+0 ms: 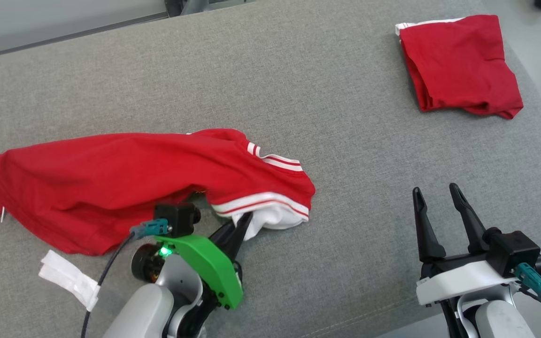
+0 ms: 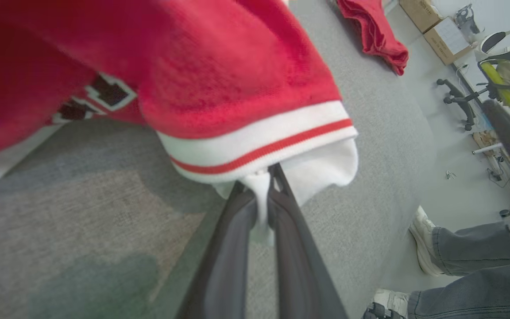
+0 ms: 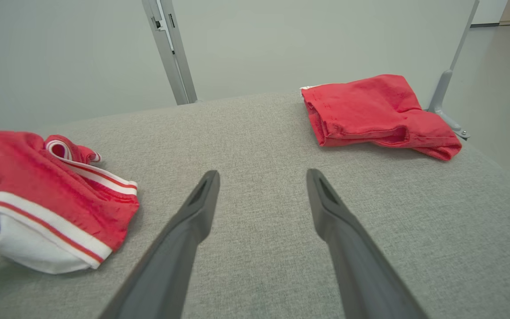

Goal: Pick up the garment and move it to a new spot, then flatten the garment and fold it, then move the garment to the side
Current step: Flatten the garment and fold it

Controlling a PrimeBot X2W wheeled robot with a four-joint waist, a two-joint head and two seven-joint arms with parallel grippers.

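Left wrist view, jaws pinching garment [image 2: 202, 75]

Garment [image 1: 111, 178] left, folded cloth [image 1: 458, 65] far right

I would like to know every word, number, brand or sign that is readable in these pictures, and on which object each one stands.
No text can be read.
Red garment: dark, white-edged print, partly covered and blurred; unreadable.
Cardboard box: anything on its pale side is too small to read.
White strip near the garment: no writing visible.
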